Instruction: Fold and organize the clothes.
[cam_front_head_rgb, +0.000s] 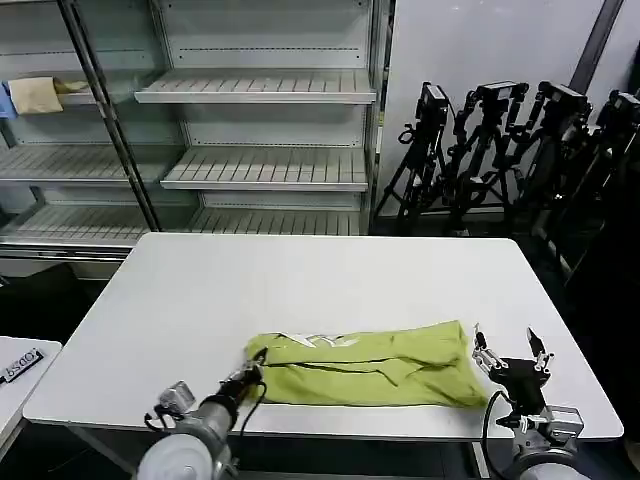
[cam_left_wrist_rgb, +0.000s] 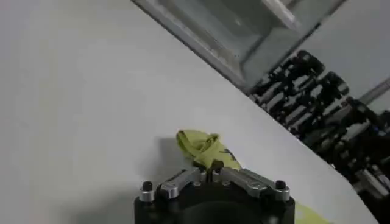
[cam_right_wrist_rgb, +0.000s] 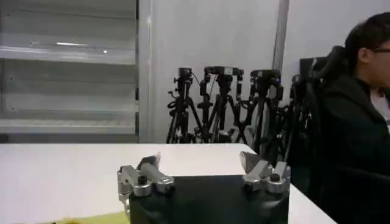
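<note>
Left gripper (cam_front_head_rgb: 252, 373) at the table's (cam_front_head_rgb: 300, 280) near edge, fingers (cam_left_wrist_rgb: 183, 178) clamped on a bunched corner of the shirt (cam_front_head_rgb: 370, 364). Shirt lies folded into a long band on the near part of the white table, long axis running left-right between the two grippers, collar area up toward its far-left end. Right gripper (cam_front_head_rgb: 508, 350) just beside the shirt's right end, fingers (cam_right_wrist_rgb: 149, 173) spread apart, holding nothing, clear of the fabric.
</note>
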